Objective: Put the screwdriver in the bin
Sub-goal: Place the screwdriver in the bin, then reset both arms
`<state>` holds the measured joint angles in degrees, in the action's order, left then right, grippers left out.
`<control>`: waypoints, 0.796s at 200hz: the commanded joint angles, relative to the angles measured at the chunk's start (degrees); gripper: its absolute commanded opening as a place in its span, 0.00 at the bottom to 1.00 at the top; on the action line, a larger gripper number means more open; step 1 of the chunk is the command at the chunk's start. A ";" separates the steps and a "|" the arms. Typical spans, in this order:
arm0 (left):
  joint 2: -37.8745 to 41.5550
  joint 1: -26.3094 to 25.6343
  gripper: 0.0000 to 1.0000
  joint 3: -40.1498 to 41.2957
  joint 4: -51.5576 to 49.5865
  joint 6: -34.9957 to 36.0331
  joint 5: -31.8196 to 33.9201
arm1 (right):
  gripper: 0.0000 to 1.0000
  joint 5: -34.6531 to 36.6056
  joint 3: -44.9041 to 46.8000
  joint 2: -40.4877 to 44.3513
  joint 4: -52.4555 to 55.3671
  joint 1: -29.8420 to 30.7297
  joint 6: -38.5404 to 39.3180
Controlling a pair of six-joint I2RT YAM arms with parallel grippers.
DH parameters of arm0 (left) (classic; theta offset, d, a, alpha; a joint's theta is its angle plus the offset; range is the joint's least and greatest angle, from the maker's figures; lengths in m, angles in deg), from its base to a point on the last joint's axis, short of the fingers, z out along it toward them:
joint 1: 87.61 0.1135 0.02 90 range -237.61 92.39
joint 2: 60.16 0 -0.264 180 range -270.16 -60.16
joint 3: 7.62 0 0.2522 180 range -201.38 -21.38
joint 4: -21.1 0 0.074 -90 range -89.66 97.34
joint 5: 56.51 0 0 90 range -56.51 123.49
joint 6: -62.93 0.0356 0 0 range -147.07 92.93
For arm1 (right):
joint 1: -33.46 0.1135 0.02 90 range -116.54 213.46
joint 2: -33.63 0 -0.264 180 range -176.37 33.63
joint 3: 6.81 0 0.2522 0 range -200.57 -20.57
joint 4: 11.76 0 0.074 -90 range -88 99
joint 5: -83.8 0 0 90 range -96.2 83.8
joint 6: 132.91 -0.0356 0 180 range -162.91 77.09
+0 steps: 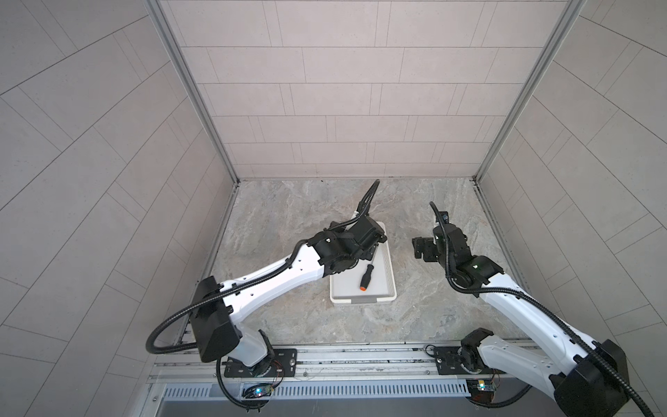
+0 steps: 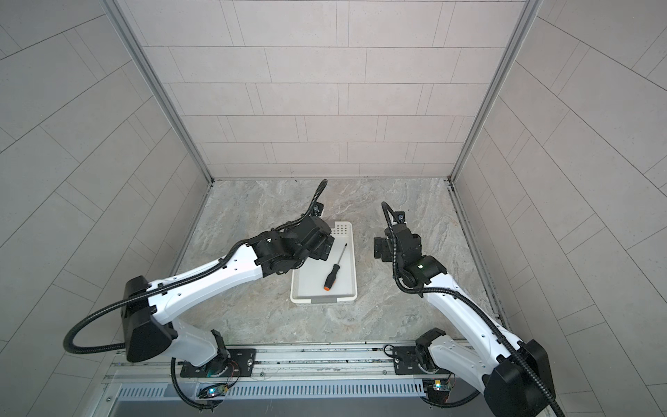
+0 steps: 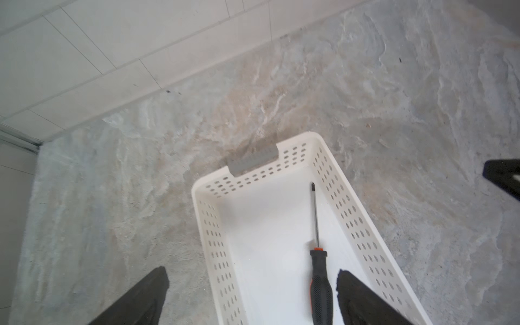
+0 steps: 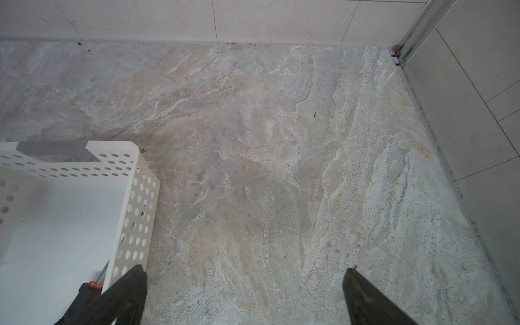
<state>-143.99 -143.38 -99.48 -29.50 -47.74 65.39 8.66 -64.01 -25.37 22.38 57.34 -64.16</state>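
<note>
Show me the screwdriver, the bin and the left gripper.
screwdriver [image 2: 332,276]: a top view, on the black handle.
bin [image 2: 310,289]: a top view, on its bare floor.
left gripper [image 3: 251,271]: left wrist view, midway between its open fingertips.

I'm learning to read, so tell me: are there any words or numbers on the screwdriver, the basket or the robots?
No readable text anywhere.
Screwdriver: no markings visible.
Bin: plain white, none.
Circuit boards at the arm bases: too small to read.
</note>
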 commanded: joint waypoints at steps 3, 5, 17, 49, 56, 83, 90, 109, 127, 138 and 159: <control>3.34 0.30 1.00 0.38 0.63 3.67 10.63 | 0.99 1.14 -0.59 -0.50 -0.69 -0.05 0.05; 3.68 0.37 1.00 0.62 0.98 3.89 11.10 | 0.99 1.25 -0.57 -0.61 -0.69 0.01 0.07; 5.69 1.10 1.00 2.76 3.45 5.61 13.87 | 1.00 1.84 -0.55 -0.58 -0.52 -0.05 0.07; 12.70 8.52 1.00 11.79 9.58 6.50 11.93 | 1.00 3.96 1.22 1.68 -2.22 -0.06 -0.30; 15.01 11.37 0.98 14.86 12.15 6.91 8.23 | 1.00 4.10 1.62 2.32 -2.49 -0.04 -0.35; 23.91 24.08 0.97 26.53 24.00 7.96 -9.11 | 1.00 4.06 3.45 4.58 -4.28 -0.11 -1.30; 25.20 26.07 0.97 27.96 25.05 8.35 -10.33 | 1.00 3.65 4.07 5.22 -5.15 -0.13 -1.32; 26.61 27.35 0.99 30.87 28.11 11.13 -6.06 | 1.00 3.69 5.50 6.72 -6.62 -0.14 -1.77; 25.45 27.77 1.00 33.17 30.88 14.31 -2.10 | 1.00 3.91 5.99 7.80 -7.11 -0.24 -1.87; 24.33 28.70 1.00 34.75 32.77 15.56 -0.31 | 1.00 4.16 6.13 8.08 -7.13 -0.31 -1.86; 21.94 33.87 1.00 35.97 33.94 14.60 -4.77 | 1.00 6.40 6.63 8.01 -7.70 -0.25 -2.08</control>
<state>-119.77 -114.18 -65.23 0.03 -34.47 62.18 11.76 -57.94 -18.20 16.24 57.23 -64.95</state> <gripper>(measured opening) 0.996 0.995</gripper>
